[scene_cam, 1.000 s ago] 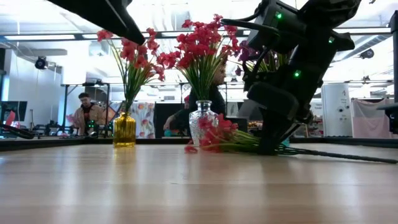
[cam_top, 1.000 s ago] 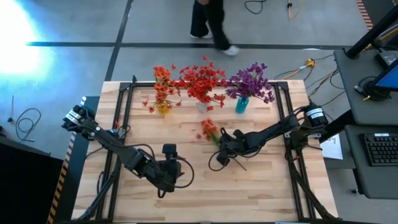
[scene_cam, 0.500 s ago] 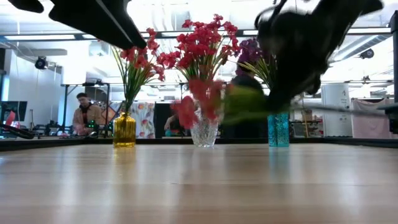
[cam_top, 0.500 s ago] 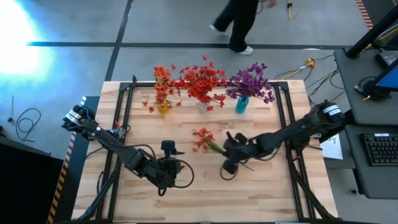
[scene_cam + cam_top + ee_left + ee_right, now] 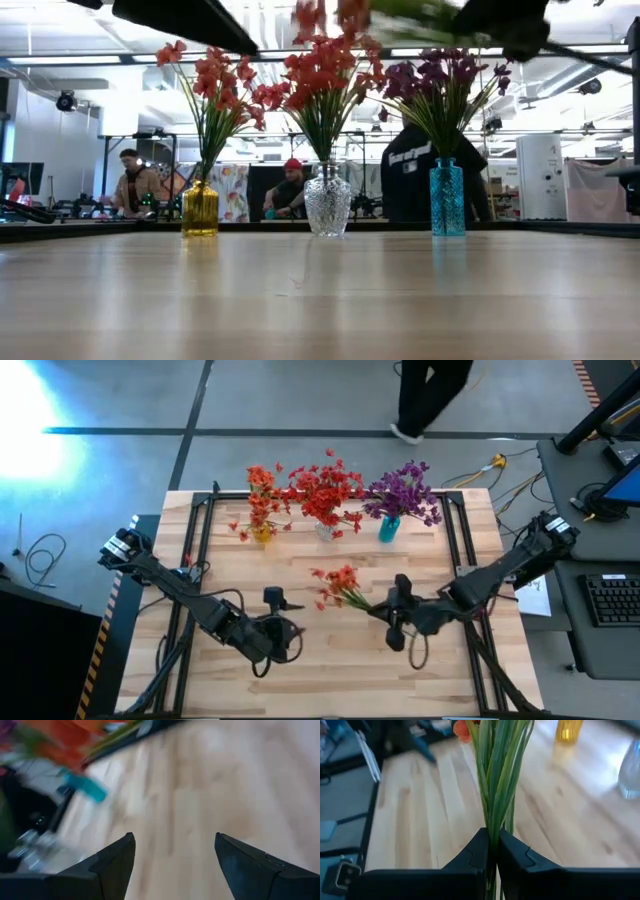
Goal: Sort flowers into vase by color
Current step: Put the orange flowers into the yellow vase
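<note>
High view: orange-red sprig (image 5: 338,584) held off the bench (image 5: 320,660), near its centre.
Right gripper (image 5: 392,607) is clamped tight on the green stems; the blossoms point toward 10 o'clock from it, and in the right wrist view the stems (image 5: 498,775) rise straight out of the pinched fingers (image 5: 475,852). Along the bench's 12 o'clock edge stand three vases: a yellow vase (image 5: 262,534) with orange-red flowers at about 11, a clear vase (image 5: 325,531) with red flowers at 12, a teal vase (image 5: 388,527) with purple flowers at about 1. Left gripper (image 5: 283,628) hangs at about 7 o'clock of the sprig, its fingers (image 5: 112,861) spread apart with nothing between them.
</note>
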